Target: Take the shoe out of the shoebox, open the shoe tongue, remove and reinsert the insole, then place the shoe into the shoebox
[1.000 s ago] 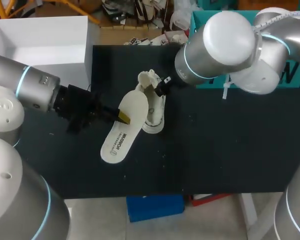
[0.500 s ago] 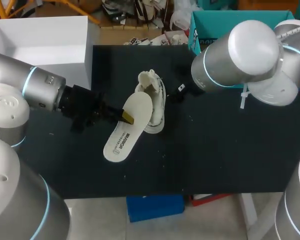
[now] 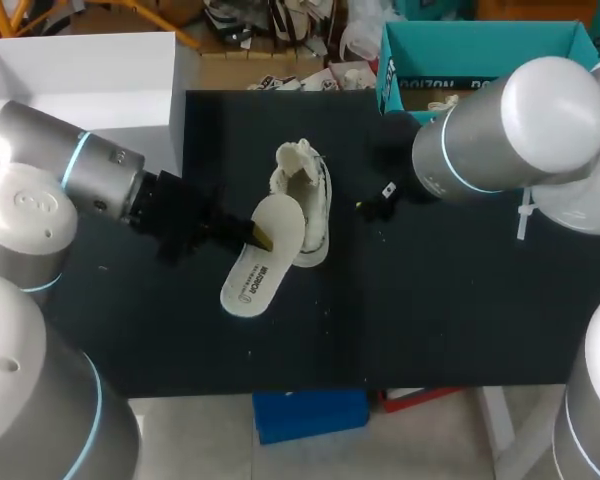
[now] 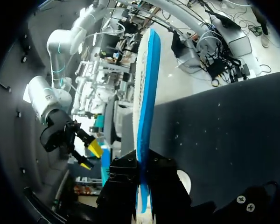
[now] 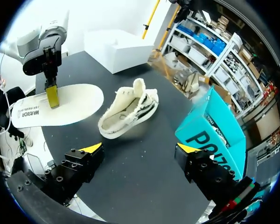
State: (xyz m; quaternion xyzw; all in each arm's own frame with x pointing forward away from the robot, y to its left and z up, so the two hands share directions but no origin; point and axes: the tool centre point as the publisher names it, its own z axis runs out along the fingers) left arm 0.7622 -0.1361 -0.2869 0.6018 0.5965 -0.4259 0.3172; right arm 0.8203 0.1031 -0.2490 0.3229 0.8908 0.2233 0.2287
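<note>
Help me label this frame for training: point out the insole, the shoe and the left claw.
insole (image 3: 261, 265): head view, middle of its cream face.
shoe (image 5: 129, 112): right wrist view, lining inside its opening.
left claw (image 3: 263, 238): head view, yellow tip clamping the insole.

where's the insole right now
In the head view the insole sits left of centre, clamped in the left jaws and held over the table just left of the shoe.

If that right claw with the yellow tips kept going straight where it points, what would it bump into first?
Probably the white fleecy shoe with dark stripes, which sits on the black table straight ahead of the open right gripper. Nothing shows between them, though depth is hard to judge.
</note>
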